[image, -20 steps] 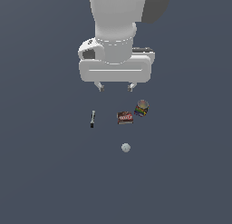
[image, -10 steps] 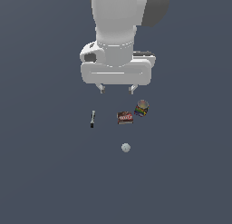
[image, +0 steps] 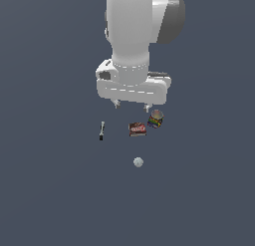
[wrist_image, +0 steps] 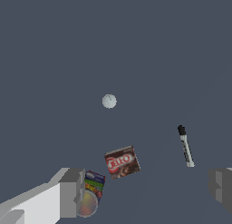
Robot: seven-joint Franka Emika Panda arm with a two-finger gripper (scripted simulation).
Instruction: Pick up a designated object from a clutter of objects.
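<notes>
The dark grey worktop (image: 45,190) fills both views. Above it hangs the white arm (image: 130,36), its wrist block spanning the middle of the exterior view. The end effector (image: 131,105) points downward with its two short fingers (image: 116,103) spread wide apart; nothing sits between them, and they hover over the worktop without touching any item. In the wrist view the same two fingers show at opposite edges of the picture, with a broad bare gap between.

The small brown-red box (image: 137,129) with its red-and-white label lies flat on the worktop, just below the span of the fingers in the exterior view and slightly toward that view's right. The multicoloured can (image: 156,118) stands upright just beside the box, on the exterior view's right, close to one fingertip. In the wrist view the box (wrist_image: 122,162) and can (wrist_image: 92,191) sit near each other but apart.

The slim black-and-white stick-like tool (image: 101,130) lies well apart on the exterior view's left. The white-grey ball (image: 138,162) rests alone, nearer the camera than the box.
</notes>
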